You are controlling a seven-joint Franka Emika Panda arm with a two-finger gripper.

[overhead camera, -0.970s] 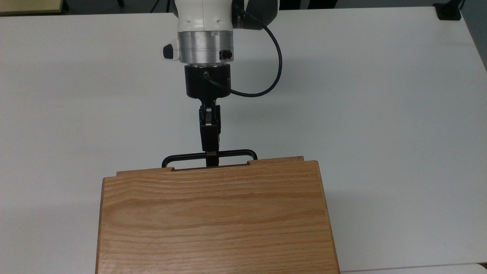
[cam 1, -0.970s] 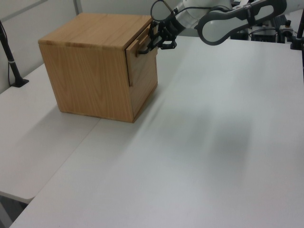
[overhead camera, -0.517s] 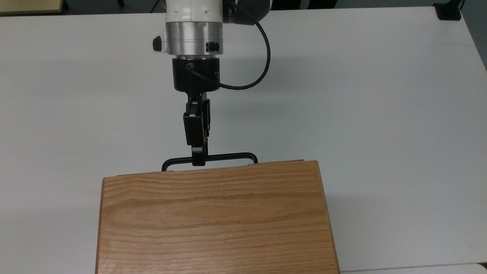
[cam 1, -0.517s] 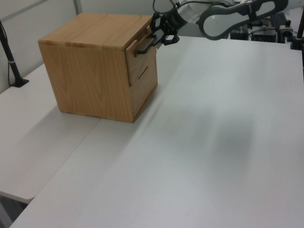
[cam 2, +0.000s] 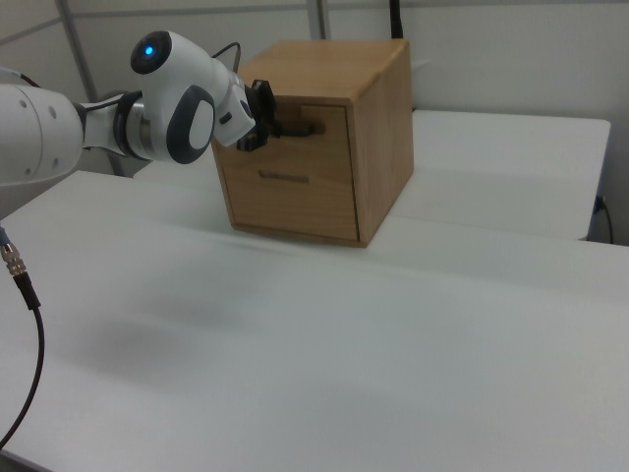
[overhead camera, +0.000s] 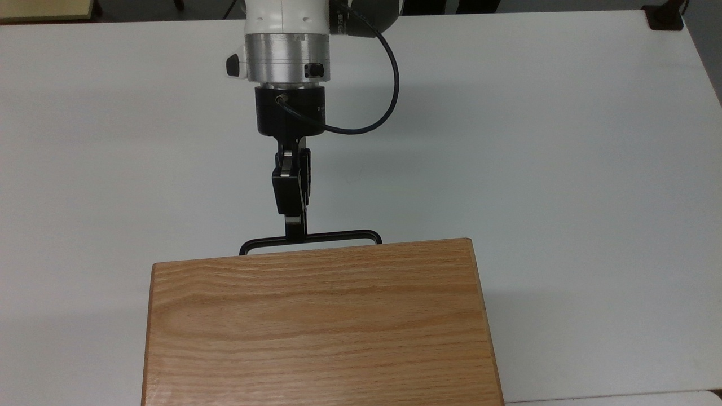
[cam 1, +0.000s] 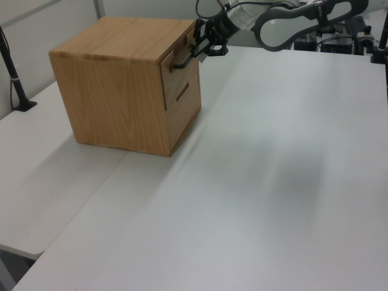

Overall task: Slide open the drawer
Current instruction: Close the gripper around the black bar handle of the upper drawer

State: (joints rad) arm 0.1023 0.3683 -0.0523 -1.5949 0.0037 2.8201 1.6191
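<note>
Watching the gripper [overhead camera: 293, 228] part open at the drawer [cam 2: 295, 126] handle [overhead camera: 333, 235] left of centre in the top view, drawer flush in the cabinet [cam 1: 115, 85], I fear skewed jamming.

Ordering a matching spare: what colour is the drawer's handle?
Black, a thin metal bar handle on the drawer, clearest in the top view.

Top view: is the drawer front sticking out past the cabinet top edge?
No: just the black handle pokes out beyond the cabinet top; no drawer wood shows.
</note>
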